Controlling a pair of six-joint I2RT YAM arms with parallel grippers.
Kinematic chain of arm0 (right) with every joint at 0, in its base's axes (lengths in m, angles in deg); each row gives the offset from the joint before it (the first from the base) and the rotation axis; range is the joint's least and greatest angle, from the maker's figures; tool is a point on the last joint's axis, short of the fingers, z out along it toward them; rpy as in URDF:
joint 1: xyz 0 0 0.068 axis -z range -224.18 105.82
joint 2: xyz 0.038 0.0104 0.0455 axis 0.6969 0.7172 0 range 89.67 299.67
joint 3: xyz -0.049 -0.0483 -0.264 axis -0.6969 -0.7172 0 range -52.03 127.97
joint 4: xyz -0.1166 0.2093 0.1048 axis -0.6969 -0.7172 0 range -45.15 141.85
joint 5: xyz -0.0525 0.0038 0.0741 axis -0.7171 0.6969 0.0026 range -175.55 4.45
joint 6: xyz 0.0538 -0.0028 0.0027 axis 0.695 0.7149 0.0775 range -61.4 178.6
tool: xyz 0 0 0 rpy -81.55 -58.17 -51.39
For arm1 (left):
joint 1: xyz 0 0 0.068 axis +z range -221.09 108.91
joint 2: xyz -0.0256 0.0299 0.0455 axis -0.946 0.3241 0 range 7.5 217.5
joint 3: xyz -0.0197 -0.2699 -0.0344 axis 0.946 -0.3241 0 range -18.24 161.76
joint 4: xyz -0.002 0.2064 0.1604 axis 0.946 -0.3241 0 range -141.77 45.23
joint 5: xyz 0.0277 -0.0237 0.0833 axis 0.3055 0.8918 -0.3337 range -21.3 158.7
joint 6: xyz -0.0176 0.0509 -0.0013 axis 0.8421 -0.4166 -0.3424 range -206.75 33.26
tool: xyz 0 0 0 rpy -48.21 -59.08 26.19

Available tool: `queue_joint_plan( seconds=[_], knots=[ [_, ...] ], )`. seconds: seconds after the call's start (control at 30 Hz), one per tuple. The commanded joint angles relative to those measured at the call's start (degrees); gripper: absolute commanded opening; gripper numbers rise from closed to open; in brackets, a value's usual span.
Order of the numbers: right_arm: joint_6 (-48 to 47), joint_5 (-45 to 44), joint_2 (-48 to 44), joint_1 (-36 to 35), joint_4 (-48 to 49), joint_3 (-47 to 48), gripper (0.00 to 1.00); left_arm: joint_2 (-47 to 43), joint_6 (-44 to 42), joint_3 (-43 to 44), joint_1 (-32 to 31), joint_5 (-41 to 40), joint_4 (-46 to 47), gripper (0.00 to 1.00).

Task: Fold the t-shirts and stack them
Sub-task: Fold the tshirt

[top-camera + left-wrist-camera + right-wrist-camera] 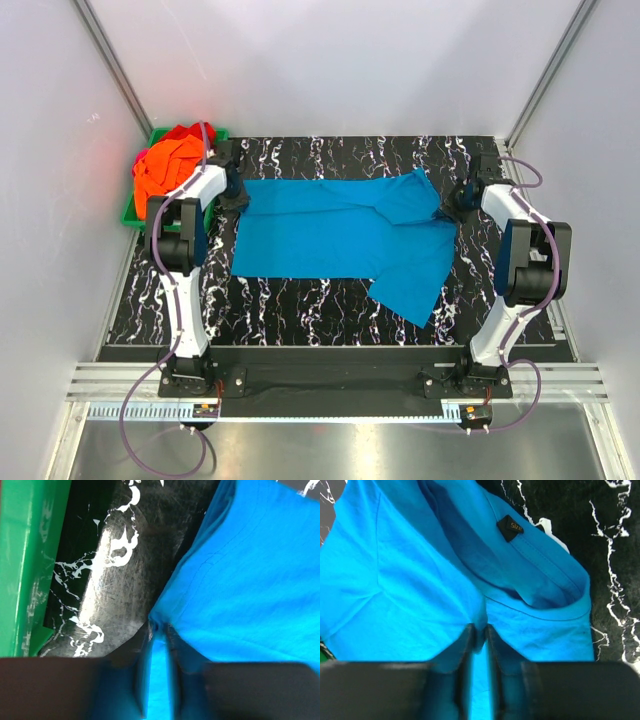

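Note:
A turquoise t-shirt [330, 235] lies across the black marbled table with its far side folded over onto it, its hem to the left and its collar to the right, with one sleeve trailing toward the front right. My left gripper [237, 200] is down at the shirt's far left corner. In the left wrist view its jaws [160, 627] stand a narrow slit apart with a fold of the cloth [250, 570] between them. My right gripper [447, 210] is at the collar. Its jaws [479, 627] are also slightly parted around a pucker of cloth just below the neckline [540, 615].
A green bin [130, 215] at the far left corner holds crumpled orange and red t-shirts [170, 165], and its wall [25, 555] stands close beside my left gripper. A black size label [510, 527] sits inside the collar. White walls enclose the table.

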Motion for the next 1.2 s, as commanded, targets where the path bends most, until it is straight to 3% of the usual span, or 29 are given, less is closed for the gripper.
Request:
queue_joint_plan(
  seconds=[0.0, 0.03, 0.07, 0.23, 0.27, 0.4, 0.57, 0.93, 1.0, 1.03, 1.1, 1.13, 1.17],
  knots=[
    [0.0, -1.06, -1.01, 0.32, -0.22, 0.49, 0.28, -0.47, -0.16, 2.25, 0.51, -1.1, -2.99, 0.36],
    [-1.05, -1.24, -1.1, 0.32, -2.49, 1.37, 0.31, -0.47, -0.16, 3.48, 0.51, -1.28, -3.61, 0.45],
    [-1.67, -1.67, -1.01, 0.32, -3.99, 3.81, 0.34, -0.73, -0.16, 4.54, 0.51, -1.19, -4.75, 0.47],
    [-5.18, 0.78, 2.93, 0.32, -7.43, 12.35, 0.43, -3.19, -0.25, 6.31, 0.51, 5.99, -0.73, 0.49],
    [-5.54, 1.57, 5.64, 0.32, -7.09, 14.97, 0.43, -3.63, -0.16, 5.26, 0.51, 11.58, 3.63, 0.49],
    [-8.78, 6.31, 14.09, 0.32, -5.59, 22.98, 0.52, -1.36, 2.11, 2.35, 0.34, 20.22, 11.74, 0.49],
    [-12.92, 10.27, 23.32, 0.24, -5.33, 32.74, 0.53, 6.2, 3.09, 8.14, 0.16, 21.92, 10.36, 0.49],
    [-14.42, 2.1, 32.56, -1.78, -4.19, 47.25, 0.52, 10.69, 4.23, 9.74, 0.25, 17.09, 8.51, 0.49],
    [-13.28, -0.77, 33.18, -1.79, -3.04, 48.05, 0.45, 11.48, 4.49, 10.44, 0.25, 15.25, 6.85, 0.49],
    [-11.62, -2.89, 33.35, -1.7, -2.69, 48.22, 0.25, 11.83, 4.76, 11.31, 0.34, 14.72, 6.23, 0.49],
    [-10.21, -5.1, 33.53, -0.56, -2.6, 48.57, 0.07, 12.27, 5.81, 12.28, 0.34, 13.23, 3.77, 0.49],
    [-7.94, -5.19, 33.53, -0.03, -2.69, 48.4, 0.0, 12.36, 6.16, 12.72, 0.34, 12.44, 3.16, 0.49],
    [-6.61, -5.19, 32.49, 0.76, -1.9, 46.57, 0.0, 12.28, 6.43, 12.55, 0.34, 11.39, 2.54, 0.5]
  ],
)
